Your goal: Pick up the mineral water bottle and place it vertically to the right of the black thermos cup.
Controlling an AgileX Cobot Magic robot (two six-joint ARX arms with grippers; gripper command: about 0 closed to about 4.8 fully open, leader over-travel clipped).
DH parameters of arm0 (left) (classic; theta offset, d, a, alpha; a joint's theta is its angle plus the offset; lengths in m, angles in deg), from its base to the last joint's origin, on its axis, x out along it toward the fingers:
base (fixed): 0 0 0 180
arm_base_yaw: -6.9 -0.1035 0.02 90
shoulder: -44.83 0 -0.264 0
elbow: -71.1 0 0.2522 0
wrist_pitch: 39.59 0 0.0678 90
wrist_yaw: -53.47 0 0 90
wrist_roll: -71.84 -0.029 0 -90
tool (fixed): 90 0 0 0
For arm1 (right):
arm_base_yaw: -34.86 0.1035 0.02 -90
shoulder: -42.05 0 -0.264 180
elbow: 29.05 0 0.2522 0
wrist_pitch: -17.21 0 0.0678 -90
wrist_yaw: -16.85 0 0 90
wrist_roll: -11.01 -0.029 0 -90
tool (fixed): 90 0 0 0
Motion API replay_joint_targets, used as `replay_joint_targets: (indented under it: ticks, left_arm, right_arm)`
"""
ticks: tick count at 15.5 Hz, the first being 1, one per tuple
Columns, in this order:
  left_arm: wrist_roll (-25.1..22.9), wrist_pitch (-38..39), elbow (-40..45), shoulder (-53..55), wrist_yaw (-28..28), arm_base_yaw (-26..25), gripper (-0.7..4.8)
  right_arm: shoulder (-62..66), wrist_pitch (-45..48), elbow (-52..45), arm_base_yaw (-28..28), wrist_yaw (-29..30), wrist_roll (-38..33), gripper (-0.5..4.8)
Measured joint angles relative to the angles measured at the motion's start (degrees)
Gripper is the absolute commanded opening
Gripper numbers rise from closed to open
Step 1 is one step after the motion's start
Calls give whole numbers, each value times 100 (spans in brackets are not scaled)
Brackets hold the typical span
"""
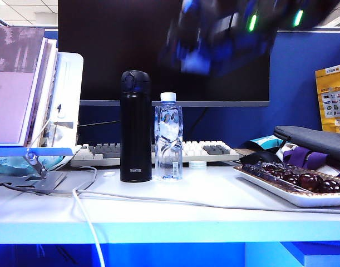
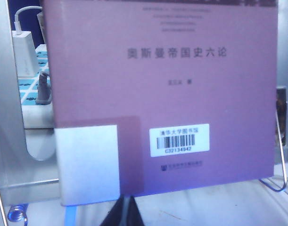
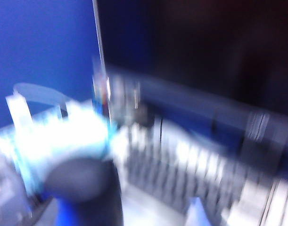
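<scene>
The black thermos cup (image 1: 136, 127) stands upright on the white desk, in front of the keyboard. Just to its right stands the mineral water bottle (image 1: 168, 139), clear with a white cap, upright and free of any gripper. My right gripper (image 1: 214, 39) is a blur high above both, in front of the monitor. In its own smeared wrist view the right gripper (image 3: 144, 205) is open, with nothing between its fingers (image 3: 87, 193). My left gripper (image 2: 127, 214) is shut and empty, low in front of a purple book (image 2: 158, 94). Neither wrist view shows the bottle or the thermos clearly.
A keyboard (image 1: 203, 150) and a dark monitor (image 1: 158, 50) stand behind the two vessels. A white tray (image 1: 270, 186) of dark round fruit lies at the right, with a grey pouch (image 1: 314, 139) behind it. A book on a stand (image 1: 14, 83) fills the left. A white cable (image 1: 86, 217) crosses the desk front.
</scene>
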Motion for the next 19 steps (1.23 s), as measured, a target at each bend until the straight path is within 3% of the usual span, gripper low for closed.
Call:
replay_joint_targets:
  ticks: [2,3,10,13,15,16,19]
  left_arm:
    - [0,0,0,0,0,0,-4]
    - [0,0,0,0,0,0,-4]
    - [0,0,0,0,0,0,-4]
    - [0,0,0,0,0,0,-4]
    - [0,2,0,0,0,0,-4]
    - [0,0,0,0,0,0,-4]
    - [0,0,0,0,0,0,-4]
  right_arm:
    - [-793,-363,-2,0,-286,7,11]
    - [-1403,-656,7,0,-520,13,-5]
    - [-5650,-3189,26,-2,-1847,673,-4]
    - [-7254,-5508,37,-2,-2612,734,-4]
    - [-7722,-6551,-160,-42,-2769,739,-4]
    - [-8131,-6837,-901,-223,-2822,741,-2]
    - [-8686,-5884,-2653,-973,-2312,520,-2]
